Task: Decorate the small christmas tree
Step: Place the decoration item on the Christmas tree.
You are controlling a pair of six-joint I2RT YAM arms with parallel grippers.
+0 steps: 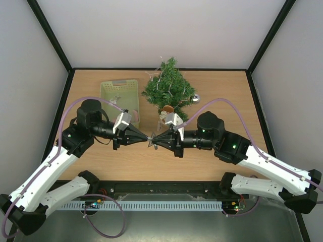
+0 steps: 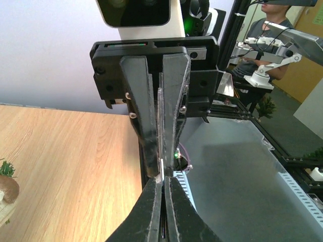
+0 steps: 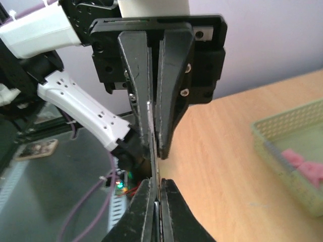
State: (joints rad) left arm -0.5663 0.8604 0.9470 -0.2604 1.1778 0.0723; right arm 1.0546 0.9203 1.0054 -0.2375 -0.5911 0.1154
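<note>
Tabletop [image 1: 222, 101] holds the small christmas tree [image 1: 169, 85] — beyond right hand [image 1: 155, 140] gripping ornament [image 1: 151, 143].

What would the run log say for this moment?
left gripper: shut on thin ornament | right gripper: shut on same ornament | small christmas tree: behind, apart

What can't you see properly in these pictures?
- Thin silver star: seen only edge-on in both wrist views, pinched between the left gripper and the right gripper. It is too small to make out well in the top view.
- Pink thing in the basket: cut off by the right wrist view's edge.
- Brown thing: cut off by the left wrist view's edge.
</note>
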